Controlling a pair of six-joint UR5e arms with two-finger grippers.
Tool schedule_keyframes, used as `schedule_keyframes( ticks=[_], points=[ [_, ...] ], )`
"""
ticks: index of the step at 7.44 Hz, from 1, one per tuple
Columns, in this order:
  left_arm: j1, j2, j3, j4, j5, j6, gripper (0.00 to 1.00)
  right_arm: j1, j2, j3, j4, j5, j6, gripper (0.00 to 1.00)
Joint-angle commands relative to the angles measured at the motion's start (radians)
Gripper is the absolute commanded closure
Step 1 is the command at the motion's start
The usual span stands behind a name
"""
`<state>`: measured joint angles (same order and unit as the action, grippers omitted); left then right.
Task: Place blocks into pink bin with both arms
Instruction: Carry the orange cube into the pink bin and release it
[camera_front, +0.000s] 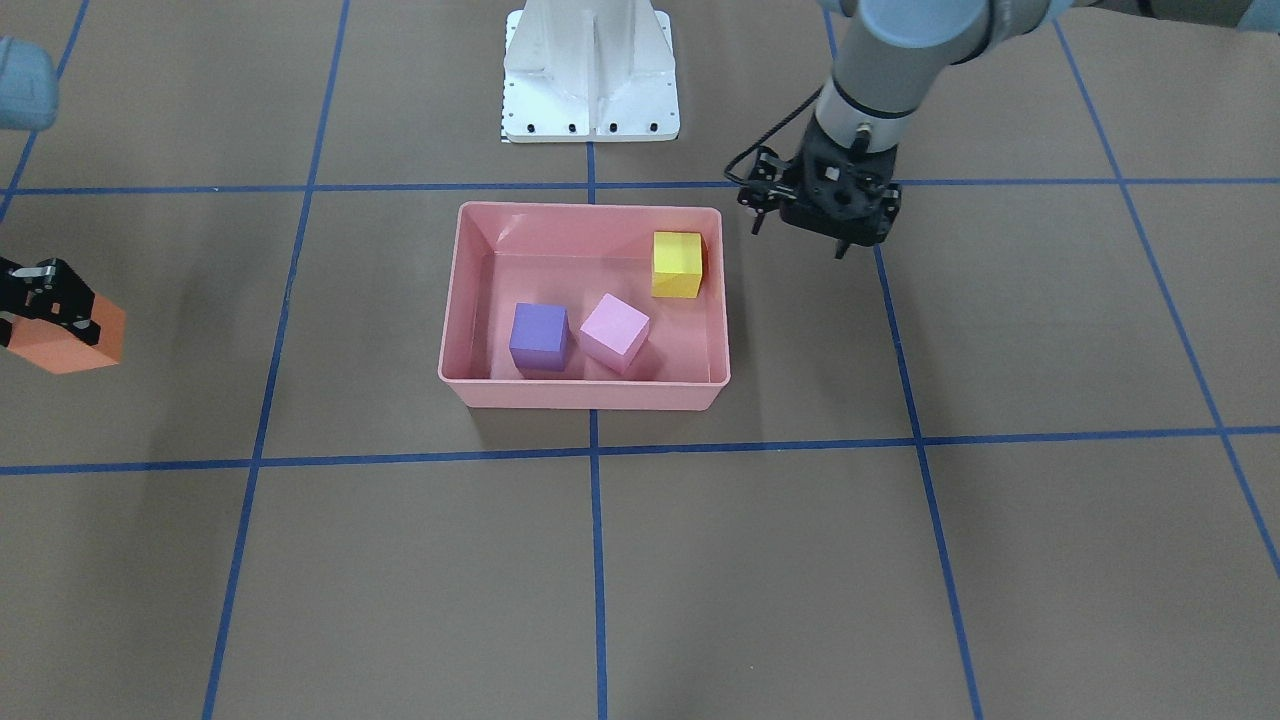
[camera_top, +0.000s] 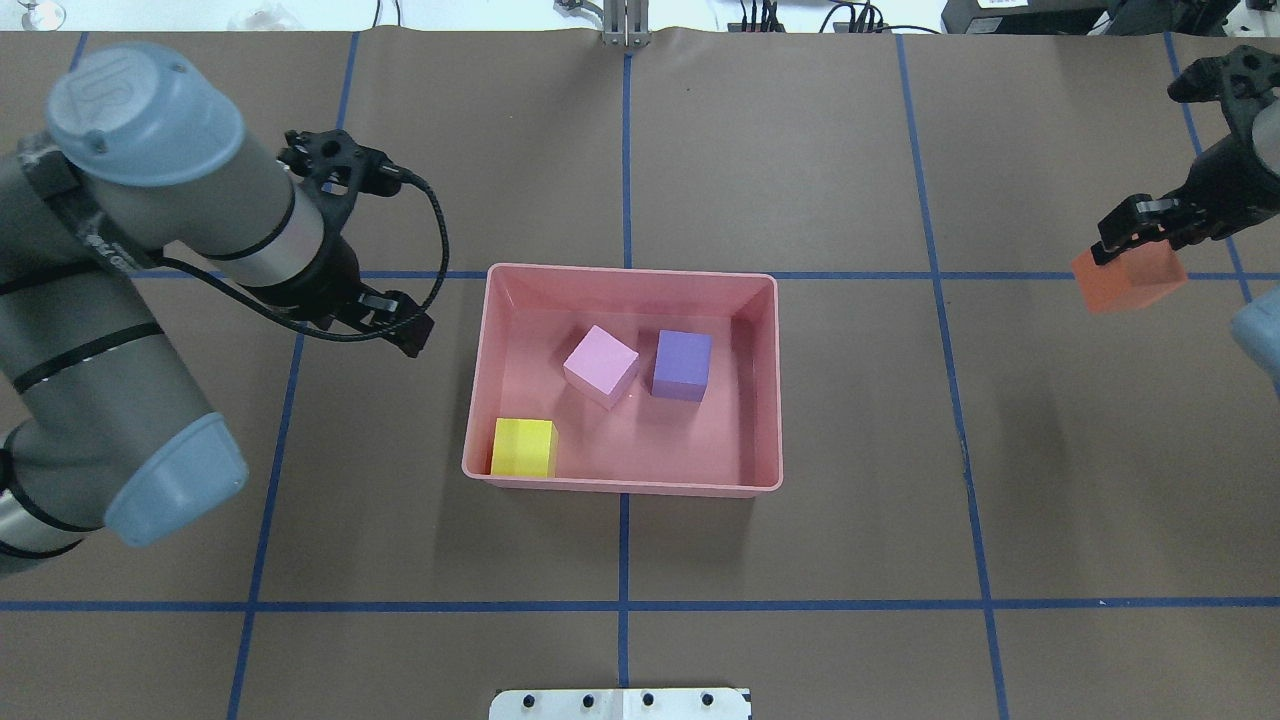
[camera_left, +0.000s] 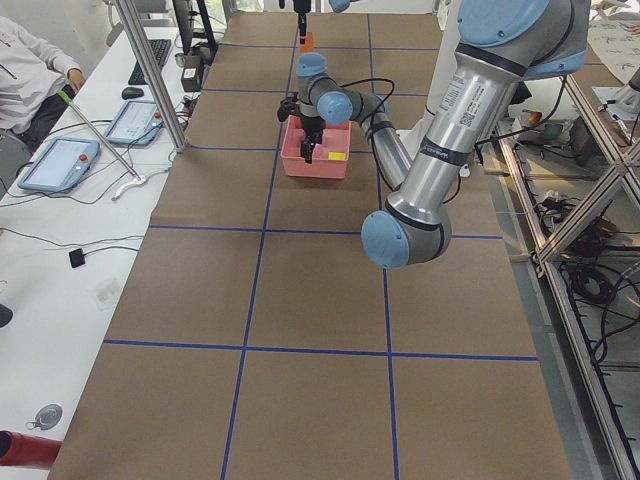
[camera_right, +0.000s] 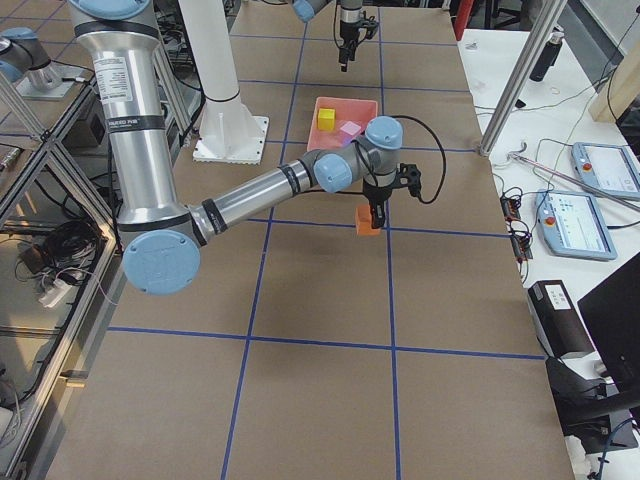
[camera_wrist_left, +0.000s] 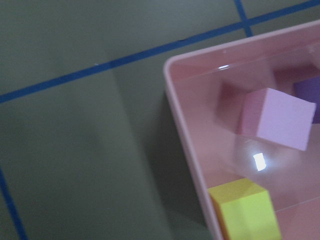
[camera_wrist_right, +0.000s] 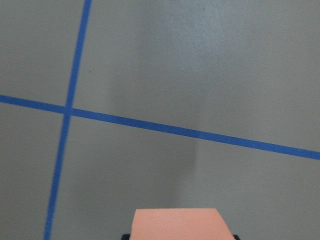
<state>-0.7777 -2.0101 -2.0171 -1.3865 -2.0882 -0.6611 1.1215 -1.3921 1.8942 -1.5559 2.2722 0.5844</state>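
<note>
Pink bin (camera_front: 580, 395) sits on the tabletop (camera_front: 400, 560) in the front view, holding purple block (camera_front: 539, 335), light pink block (camera_front: 614, 330) and yellow block (camera_front: 677, 262). My left hand (camera_front: 798, 238) hangs spread and empty just outside its rim. Overhead, unlike the front view, shows my right hand (camera_top: 1145, 235) whole, clamping the orange block (camera_top: 1130, 280), well apart from the bin.

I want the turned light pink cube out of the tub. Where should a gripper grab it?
Probably from straight above, on two opposite flat sides of the small light pink cube, wrist turned to match: it sits skewed, and the shallow salmon-pink plastic bin walls off sideways reaches.
</note>
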Motion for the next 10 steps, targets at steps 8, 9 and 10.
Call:
schedule_keyframes(
  ticks=[8, 9, 10],
  points=[
    [-0.463, 0.191, 0.253, -0.006, -0.223, 0.808, 0.0, -0.566, 0.435, 0.032, -0.148, -0.357, 0.816, 0.33],
    [-0.463, 0.192, 0.253, -0.006, -0.223, 0.808, 0.0, -0.571, 0.435, 0.032, -0.148, -0.374, 0.818, 0.01],
    [-0.465, 0.194, 0.255, -0.006, -0.223, 0.804, 0.0, -0.571, 0.438, 0.032, -0.148, -0.376, 0.816, 0.01]
  ],
)
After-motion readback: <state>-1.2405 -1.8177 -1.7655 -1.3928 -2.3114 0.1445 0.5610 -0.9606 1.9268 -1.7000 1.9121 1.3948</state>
